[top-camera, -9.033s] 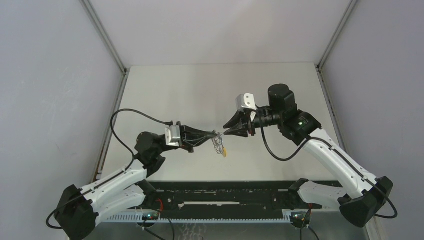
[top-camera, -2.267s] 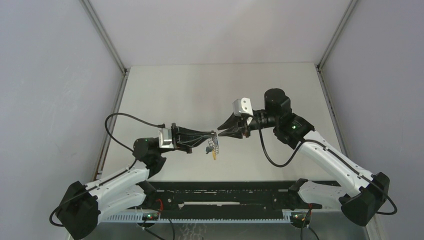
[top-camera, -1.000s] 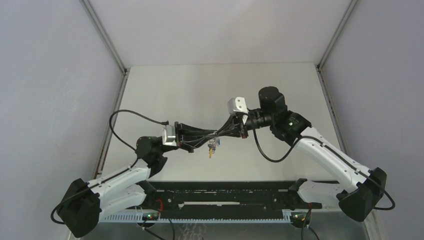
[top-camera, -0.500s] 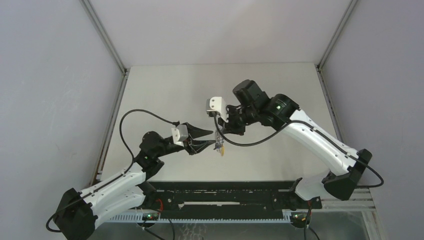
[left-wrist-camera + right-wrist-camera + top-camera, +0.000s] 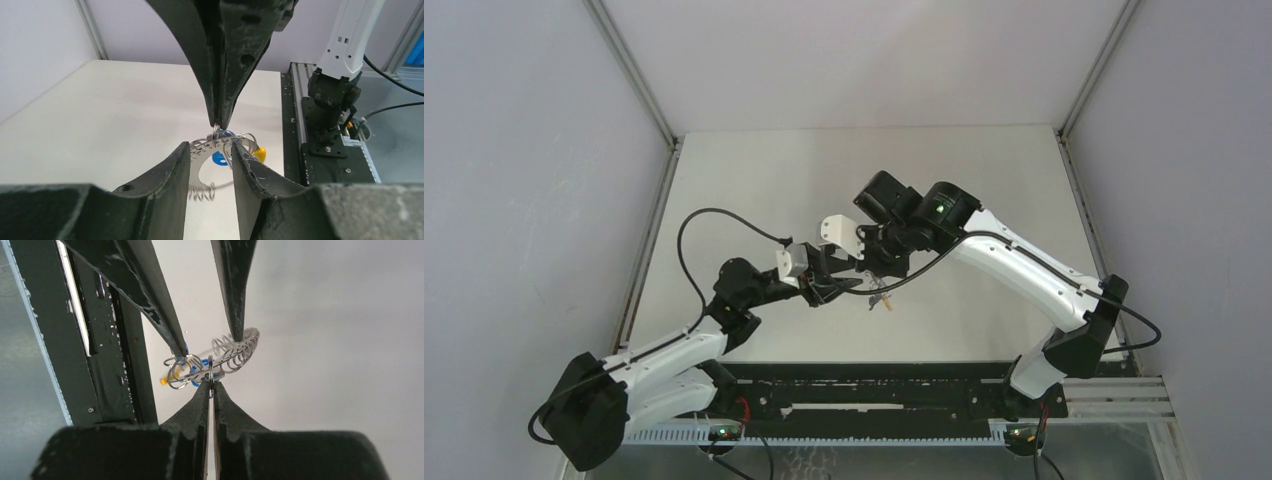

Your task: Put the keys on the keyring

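Your right gripper (image 5: 216, 122) reaches the keyring (image 5: 201, 149) from above, jaws pressed together on a thin wire loop at its upper edge. Your left gripper (image 5: 211, 146) waits below with jaws apart, one finger either side of the keyring; I cannot tell whether they touch it. The keyring's long axis spans that gap. A blue key head (image 5: 218, 158) shows just behind.

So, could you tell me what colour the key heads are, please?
Blue and yellow. The key heads show best in the left wrist view.
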